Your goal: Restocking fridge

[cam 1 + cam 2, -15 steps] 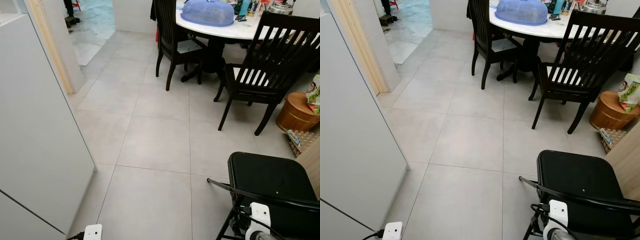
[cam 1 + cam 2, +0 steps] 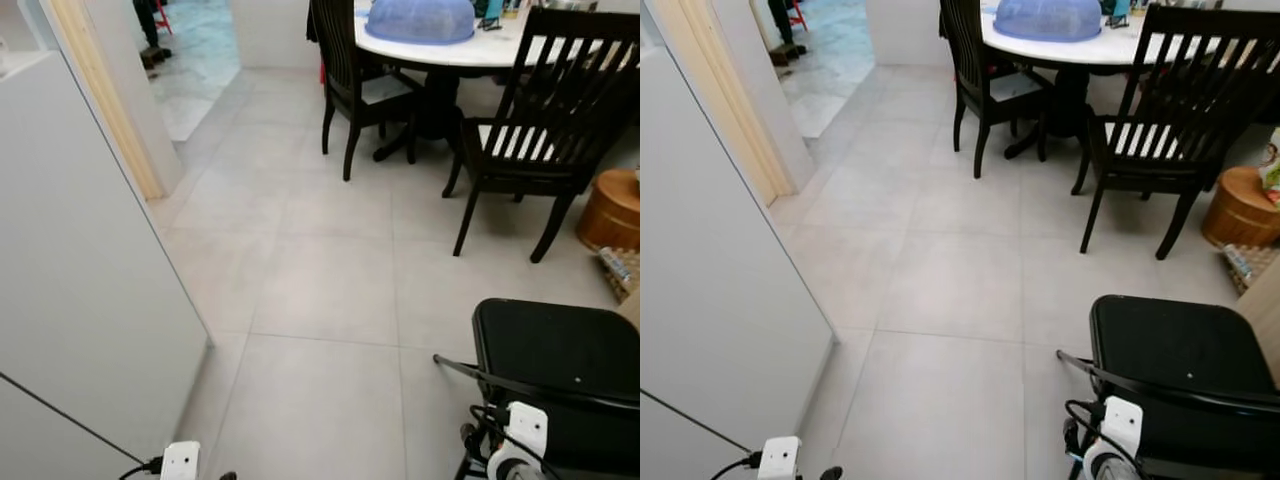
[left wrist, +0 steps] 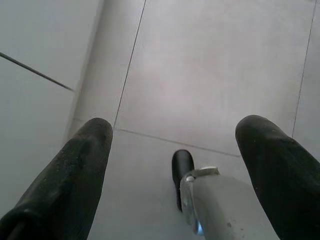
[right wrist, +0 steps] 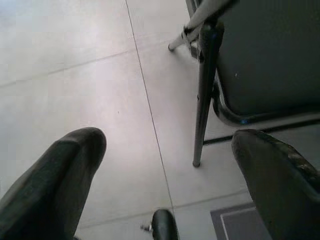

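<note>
Tiled floor (image 2: 320, 290) ahead; fridge (image 2: 80, 300) at 9 o'clock, heavy, rigid, no handle visible. We're hanging both arms: left gripper (image 3: 172, 155), right gripper (image 4: 167, 160) spread wide, empty.

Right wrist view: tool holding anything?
No, the right tool is open and empty, fingers spread above bare floor tiles beside the black folding chair.

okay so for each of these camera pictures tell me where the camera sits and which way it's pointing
Left and right eye views: on the head, looking forward and down over the tiled floor toward the dining table; both wrists show at the bottom edge.
Left wrist view: on the left arm, looking down past the open left gripper at the floor beside the fridge.
Right wrist view: on the right arm, looking down past the open right gripper at the black folding chair.
Shared: that chair also shows in the eye views.
</note>
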Available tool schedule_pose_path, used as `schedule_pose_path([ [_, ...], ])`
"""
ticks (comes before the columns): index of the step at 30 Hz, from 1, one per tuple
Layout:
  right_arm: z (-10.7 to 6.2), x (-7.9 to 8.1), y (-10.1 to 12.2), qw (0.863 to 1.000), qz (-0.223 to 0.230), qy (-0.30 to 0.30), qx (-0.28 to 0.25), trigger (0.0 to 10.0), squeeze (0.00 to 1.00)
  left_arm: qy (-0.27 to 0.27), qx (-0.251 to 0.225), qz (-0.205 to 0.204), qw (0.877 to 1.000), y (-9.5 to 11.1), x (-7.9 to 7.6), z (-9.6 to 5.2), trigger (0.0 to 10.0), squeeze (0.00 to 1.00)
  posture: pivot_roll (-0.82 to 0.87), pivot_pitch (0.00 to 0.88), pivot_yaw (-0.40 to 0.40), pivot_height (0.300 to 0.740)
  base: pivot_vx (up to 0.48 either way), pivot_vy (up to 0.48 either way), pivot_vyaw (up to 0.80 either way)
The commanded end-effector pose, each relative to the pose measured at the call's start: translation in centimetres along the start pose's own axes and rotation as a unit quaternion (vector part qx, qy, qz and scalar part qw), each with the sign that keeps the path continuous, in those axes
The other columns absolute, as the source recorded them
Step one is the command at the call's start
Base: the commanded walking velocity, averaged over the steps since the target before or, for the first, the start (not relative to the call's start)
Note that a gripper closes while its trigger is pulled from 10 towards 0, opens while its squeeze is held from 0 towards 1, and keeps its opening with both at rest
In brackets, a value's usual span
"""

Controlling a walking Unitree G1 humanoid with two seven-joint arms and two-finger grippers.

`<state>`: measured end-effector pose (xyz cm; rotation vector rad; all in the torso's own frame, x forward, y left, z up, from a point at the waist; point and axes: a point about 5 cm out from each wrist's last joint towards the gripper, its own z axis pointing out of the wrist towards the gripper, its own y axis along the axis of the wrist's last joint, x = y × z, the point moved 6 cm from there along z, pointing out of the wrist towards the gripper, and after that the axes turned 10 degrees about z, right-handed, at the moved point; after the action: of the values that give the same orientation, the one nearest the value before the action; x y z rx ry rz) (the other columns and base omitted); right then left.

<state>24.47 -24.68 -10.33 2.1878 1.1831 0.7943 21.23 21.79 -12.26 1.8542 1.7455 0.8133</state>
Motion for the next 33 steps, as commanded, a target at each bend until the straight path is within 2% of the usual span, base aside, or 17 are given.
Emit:
schedule_pose_path([
  [1, -0.2, 0.1, 0.3, 0.999, -0.026, 0.012, -0.017, 10.0, 0.00, 0.011, -0.035, -0.016, 0.999, 2.3, 0.9, 0.4, 10.0, 0.00, -0.08, 0.000, 0.058, 0.740, 0.000, 0.000, 0.00],
  [2, -0.3, -0.1, 0.3, 0.998, -0.051, 0.015, -0.024, 10.0, 0.00, 0.025, -0.137, -0.039, 0.989, 11.1, 2.5, 1.6, 10.0, 0.00, -0.09, 0.000, 0.052, 0.740, 0.000, 0.000, 0.00],
  [3, -0.3, -0.1, 0.3, 0.998, -0.051, 0.015, -0.024, 10.0, 0.00, 0.025, -0.137, -0.039, 0.989, 11.1, 2.5, 1.6, 10.0, 0.00, -0.09, 0.000, 0.052, 0.740, 0.000, 0.000, 0.00],
  [4, -0.5, -0.5, 0.1, 0.998, -0.050, 0.011, -0.030, 10.0, 0.00, 0.035, -0.188, -0.037, 0.981, 15.3, 3.5, 1.5, 10.0, 0.00, -0.09, 0.000, 0.046, 0.740, 0.000, 0.000, 0.00],
  [6, -0.6, -0.7, 0.0, 0.998, -0.048, 0.009, -0.032, 10.0, 0.00, 0.035, -0.199, -0.032, 0.979, 15.8, 3.5, 1.3, 10.0, 0.00, -0.09, 0.000, 0.039, 0.740, 0.000, 0.000, 0.00],
  [7, -0.4, 0.4, 1.2, 0.997, -0.054, 0.023, -0.058, 10.0, 0.00, 0.035, -0.211, -0.026, 0.977, 16.1, 3.5, 1.2, 10.0, 0.00, -0.09, 0.000, 0.036, 0.740, 0.000, 0.000, 0.00],
  [8, 0.0, 3.4, 5.5, 0.986, -0.083, 0.058, -0.134, 10.0, 0.00, 0.030, -0.235, -0.009, 0.971, 16.9, 3.2, 0.8, 10.0, 0.00, -0.09, 0.000, 0.030, 0.740, 0.000, 0.000, 0.00],
  [10, -0.5, 4.9, 9.2, 0.972, -0.091, 0.077, -0.203, 10.0, 0.00, 0.019, -0.283, -0.003, 0.959, 18.5, 2.6, 0.1, 10.0, 0.00, -0.10, 0.000, 0.010, 0.740, 0.000, 0.000, 0.00],
  [14, -1.3, 5.4, 11.3, 0.958, -0.091, 0.089, -0.257, 10.0, 0.00, 0.004, -0.318, 0.010, 0.948, 19.3, 1.9, -0.7, 10.0, 0.00, -0.09, 0.000, 0.000, 0.740, 0.000, 0.000, 0.00],
  [15, -2.1, 6.5, 12.6, 0.943, -0.112, 0.113, -0.293, 10.0, 0.00, 0.002, -0.334, 0.007, 0.942, 19.5, 1.6, -1.2, 10.0, 0.00, -0.10, 0.000, 0.002, 0.740, 0.000, 0.000, 0.00],
  [20, -4.1, 7.2, 14.1, 0.917, -0.125, 0.129, -0.355, 10.0, 0.00, 0.003, -0.354, 0.003, 0.935, 18.2, 1.1, -2.4, 10.0, 0.00, -0.11, 0.000, -0.002, 0.740, 0.000, 0.000, 0.00],
  [22, -5.0, 7.4, 14.3, 0.904, -0.156, 0.130, -0.376, 10.0, 0.00, 0.001, -0.358, 0.017, 0.934, 17.5, 0.8, -2.9, 10.0, 0.00, -0.10, 0.000, -0.006, 0.740, 0.000, 0.000, 0.00],
  [24, -5.7, 7.0, 13.8, 0.899, -0.168, 0.127, -0.384, 10.0, 0.00, 0.002, -0.362, 0.019, 0.932, 16.8, 0.7, -3.5, 10.0, 0.00, -0.09, 0.000, -0.014, 0.740, 0.000, 0.000, 0.00],
  [27, -6.5, 3.7, 12.2, 0.911, -0.143, 0.073, -0.380, 10.0, 0.00, 0.007, -0.377, 0.014, 0.926, 16.6, 0.9, -5.0, 10.0, 0.00, -0.08, 0.000, -0.011, 0.740, 0.000, 0.000, 0.00],
  [28, -7.0, 1.7, 11.1, 0.918, -0.128, 0.039, -0.374, 10.0, 0.00, 0.006, -0.381, 0.022, 0.924, 16.5, 0.8, -5.6, 10.0, 0.00, -0.09, 0.000, 0.001, 0.740, 0.000, 0.000, 0.00],
  [29, -7.0, 1.7, 11.1, 0.918, -0.128, 0.039, -0.374, 10.0, 0.00, 0.006, -0.381, 0.022, 0.924, 16.5, 0.8, -5.6, 10.0, 0.00, -0.09, 0.000, 0.001, 0.740, 0.000, 0.000, 0.00],
  [33, -7.7, -0.9, 9.0, 0.931, -0.101, -0.005, -0.352, 10.0, 0.00, -0.005, -0.368, 0.042, 0.929, 16.0, 0.4, -5.7, 10.0, 0.00, -0.12, 0.000, 0.022, 0.740, 0.000, 0.000, 0.00],
])
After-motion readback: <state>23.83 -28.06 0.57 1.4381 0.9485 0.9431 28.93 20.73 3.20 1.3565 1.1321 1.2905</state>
